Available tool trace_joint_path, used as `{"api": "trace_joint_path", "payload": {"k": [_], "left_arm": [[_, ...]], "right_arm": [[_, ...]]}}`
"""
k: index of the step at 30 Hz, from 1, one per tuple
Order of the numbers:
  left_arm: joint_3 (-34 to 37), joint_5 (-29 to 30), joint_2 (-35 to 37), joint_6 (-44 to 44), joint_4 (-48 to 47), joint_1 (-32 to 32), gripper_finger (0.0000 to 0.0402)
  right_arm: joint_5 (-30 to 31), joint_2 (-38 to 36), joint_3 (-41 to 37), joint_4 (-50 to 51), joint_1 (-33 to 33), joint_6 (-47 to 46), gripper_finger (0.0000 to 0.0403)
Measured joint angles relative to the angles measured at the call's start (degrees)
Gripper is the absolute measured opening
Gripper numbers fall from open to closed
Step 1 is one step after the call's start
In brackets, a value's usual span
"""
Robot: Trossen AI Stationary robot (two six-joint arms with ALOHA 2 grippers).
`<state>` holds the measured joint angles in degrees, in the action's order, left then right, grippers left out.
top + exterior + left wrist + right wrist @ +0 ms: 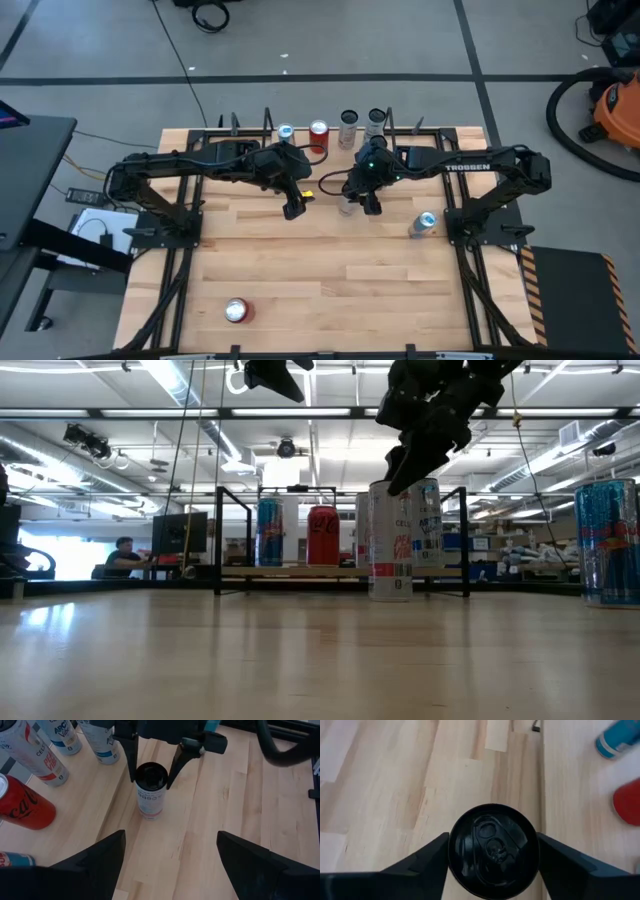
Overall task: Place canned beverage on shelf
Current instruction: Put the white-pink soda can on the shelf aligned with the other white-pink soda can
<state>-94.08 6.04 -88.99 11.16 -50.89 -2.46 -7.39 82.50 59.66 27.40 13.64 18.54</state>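
Four cans already stand on the low light-wood shelf [330, 140] at the table's far edge. The right gripper [358, 201] straddles a white, black-topped can [151, 790] just before it (fingers seemingly touching, unlifted); left gripper [292, 209] hovers mostly open.

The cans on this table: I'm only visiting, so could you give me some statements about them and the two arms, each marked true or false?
1. The right tool is around the top of an upright white can. True.
2. That can already stands on the shelf. False: it stands on the table, in front of the shelf.
3. A red can stands on the shelf. True.
4. The left tool holds a can. False: it is open and empty.
5. The red can near the table's front edge lies flat. False: it stands upright.
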Motion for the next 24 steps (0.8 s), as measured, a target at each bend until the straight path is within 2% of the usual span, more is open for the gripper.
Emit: {"api": "trace_joint_path", "payload": {"k": [9,13,16,24], "left_arm": [[0.0,0.0,0.0,0.0,0.0,0.0,0.0316],[0.0,0.0,0.0,0.0,0.0,0.0,0.0316],[0.0,0.0,0.0,0.2,0.0,-0.4,0.0316],[0.0,0.0,0.0,0.4,0.1,-1.0,0.0316]], "right_arm": [[10.1,0.0,1.6,1.5,-1.7,-9.2,0.026],[15.3,0.0,5.3,4.0,-2.5,-12.4,0.026],[16.5,0.0,8.7,6.3,-2.4,-14.6,0.026],[22.3,-0.1,15.8,8.9,1.4,-17.3,0.026]]}}
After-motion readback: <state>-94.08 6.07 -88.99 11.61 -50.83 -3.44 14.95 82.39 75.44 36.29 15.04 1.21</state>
